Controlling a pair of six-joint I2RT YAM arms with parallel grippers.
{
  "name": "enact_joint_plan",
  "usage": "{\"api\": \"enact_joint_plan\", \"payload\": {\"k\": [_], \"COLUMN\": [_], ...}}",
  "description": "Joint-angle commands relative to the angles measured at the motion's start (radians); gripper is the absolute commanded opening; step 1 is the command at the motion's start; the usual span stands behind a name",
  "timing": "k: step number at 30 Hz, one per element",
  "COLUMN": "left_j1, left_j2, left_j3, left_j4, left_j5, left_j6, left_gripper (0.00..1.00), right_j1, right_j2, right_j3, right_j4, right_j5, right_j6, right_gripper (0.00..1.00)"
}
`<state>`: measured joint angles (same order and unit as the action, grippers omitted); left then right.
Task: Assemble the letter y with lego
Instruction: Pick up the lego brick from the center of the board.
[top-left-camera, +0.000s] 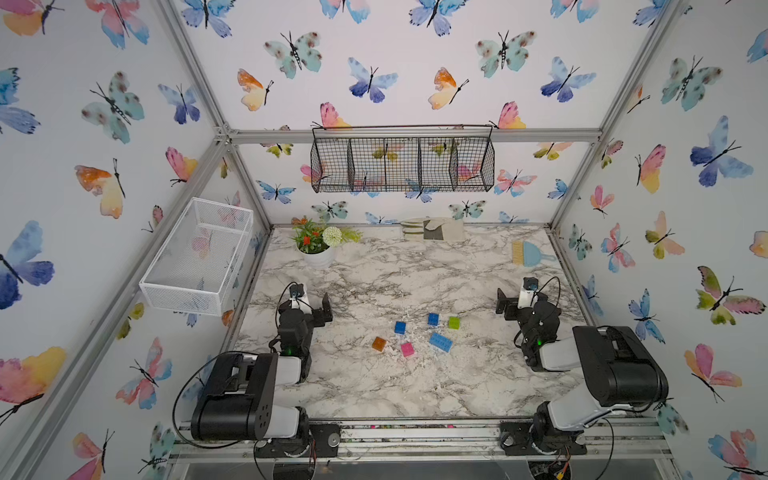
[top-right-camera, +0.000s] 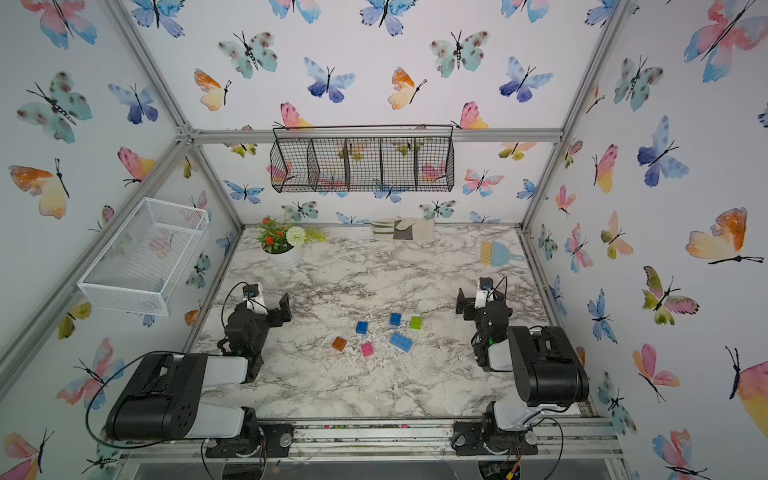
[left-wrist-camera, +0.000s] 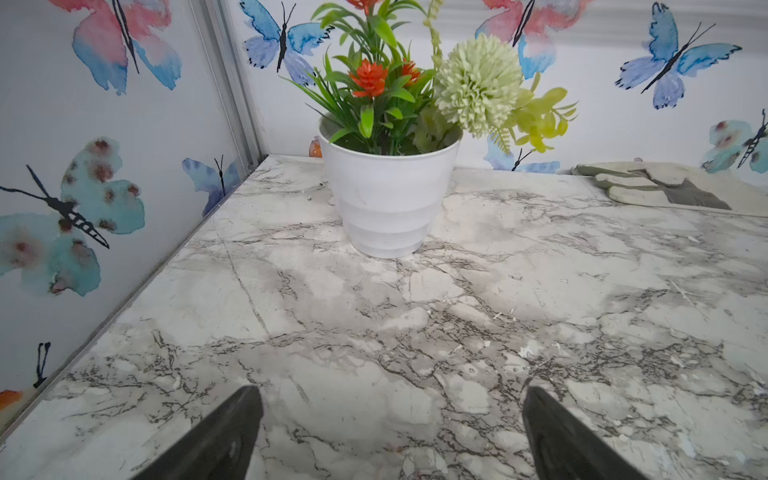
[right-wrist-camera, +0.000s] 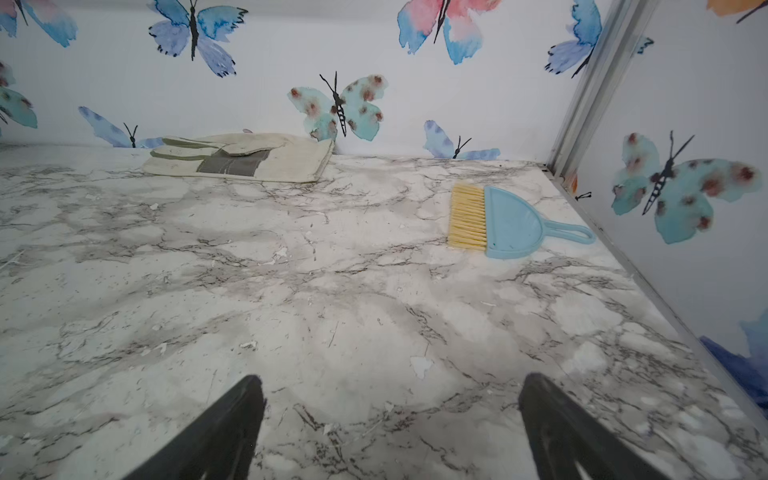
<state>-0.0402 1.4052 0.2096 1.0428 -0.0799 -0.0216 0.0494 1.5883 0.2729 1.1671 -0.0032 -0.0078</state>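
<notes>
While parked at opposite sides of one marble table (top-left-camera: 415, 386), two arms, both clear of the work. Left gripper (left-wrist-camera: 390, 395): fingers spread wide over bare tabletop, holding nothing. Right gripper (right-wrist-camera: 390, 382): same, spread wide, empty. Two baskets on the walls: one black wire basket (top-left-camera: 402, 164) on the back wall, one white mesh basket (top-left-camera: 195, 257) on the left wall. Along the far edge, one each: work glove (top-left-camera: 432, 229), white flowerpot (top-left-camera: 318, 255), blue brush (top-left-camera: 530, 253). The lego (top-left-camera: 415, 334): six bricks, mid-table between the arms, loose, each apart from the rest, none stacked. Count: one longer light-blue brick (top-left-camera: 440, 342), two blue squares (top-left-camera: 400, 327) (top-left-camera: 433, 319), one lime green brick (top-left-camera: 454, 322), one pink brick (top-left-camera: 407, 349), one translucent orange brick (top-left-camera: 378, 343). Green just beside the farther blue square; orange and pink on the left-arm side, toward the front.
</notes>
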Motion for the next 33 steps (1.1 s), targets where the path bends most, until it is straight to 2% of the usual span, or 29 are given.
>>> {"api": "enact_joint_plan", "payload": {"k": [1, 28, 30, 32, 33], "left_j1": [0.005, 0.005, 0.005, 0.004, 0.003], "left_j2": [0.002, 0.003, 0.0, -0.04, -0.083], "left_j3": [0.008, 0.01, 0.006, 0.013, 0.037], "left_j4": [0.011, 0.012, 0.015, 0.014, -0.049], "left_j5": [0.021, 0.02, 0.019, -0.023, -0.053], "left_j6": [0.012, 0.012, 0.015, 0.011, 0.001], "left_gripper": [0.98, 0.98, 0.98, 0.98, 0.98], "right_j1": [0.0, 0.0, 0.0, 0.0, 0.0], "right_j2": [-0.002, -0.007, -0.008, -0.013, -0.031], "right_j3": [-0.007, -0.001, -0.003, -0.008, -0.002], "right_j4": [0.02, 0.004, 0.005, 0.026, 0.008], "right_j5": [0.009, 0.003, 0.006, 0.034, 0.066], "right_j6": [0.012, 0.011, 0.011, 0.02, 0.033], "right_gripper": [0.99, 0.99, 0.97, 0.95, 0.94]}}
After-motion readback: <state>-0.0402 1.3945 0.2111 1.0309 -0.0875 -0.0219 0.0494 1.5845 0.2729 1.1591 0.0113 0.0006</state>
